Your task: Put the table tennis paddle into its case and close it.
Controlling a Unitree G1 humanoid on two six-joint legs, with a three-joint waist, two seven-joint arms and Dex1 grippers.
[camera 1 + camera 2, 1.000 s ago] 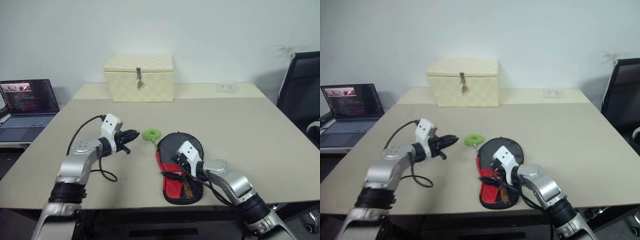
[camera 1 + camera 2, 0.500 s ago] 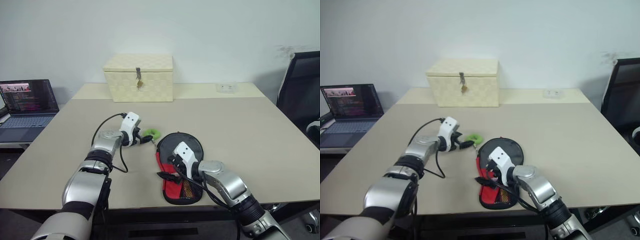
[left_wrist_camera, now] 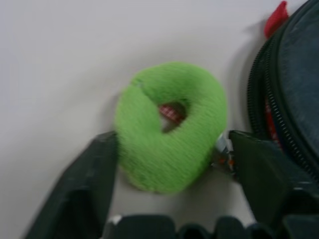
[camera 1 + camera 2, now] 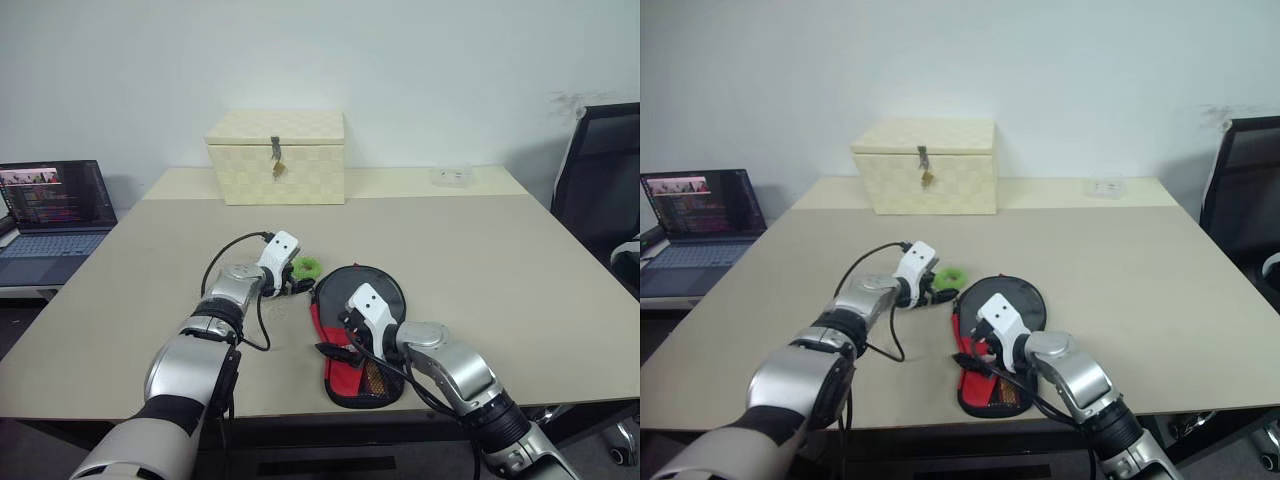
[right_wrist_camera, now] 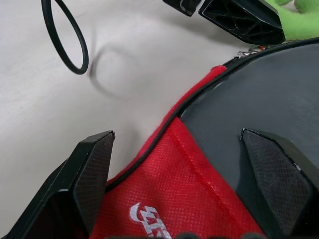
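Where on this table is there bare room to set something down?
Free: the wide stretch of table right of the case, toward the chair; also between the cream box and the case. Crowded: around the green ring, where the left tool and case meet.

A pale beige tabletop (image 4: 470,260) carries everything. At its far edge stands a cream woven box (image 4: 277,155) with a metal latch on its front, and to the right of it, also near the far edge, lies a small white item (image 4: 453,175) too small to make out. Toward the near side lies the case (image 4: 360,335), black with a red panel, its round end pointing away from the near edge. Just beside that round end, on the left, a fuzzy green ring (image 4: 304,267) rests on the surface.
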